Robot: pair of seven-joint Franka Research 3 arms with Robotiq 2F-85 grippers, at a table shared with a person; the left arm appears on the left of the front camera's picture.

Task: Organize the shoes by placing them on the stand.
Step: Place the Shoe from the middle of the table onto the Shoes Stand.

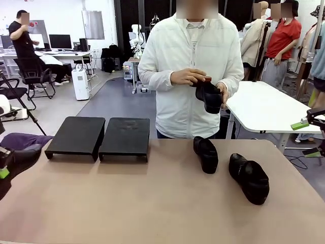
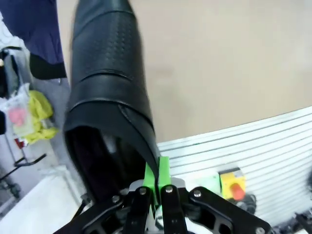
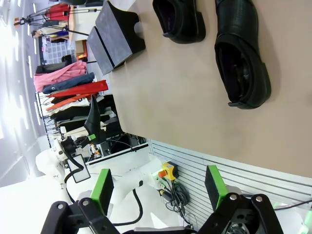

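Counting four shoes [image 1: 205,154] and two stand trays [image 1: 76,134].

stand [image 1: 97,137]: sat on table [image 1: 152,208], left of centre
two shoes [image 1: 205,154]: lay on table, right of stand
third shoe [image 1: 209,96]: was above far edge, behind them

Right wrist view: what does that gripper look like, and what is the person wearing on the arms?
The right gripper has two black metal linkage fingers with bolted pivot joints. Each finger is tipped with a flat, bright-green rectangular pad. The person's sleeves are long and white, part of a light jacket.
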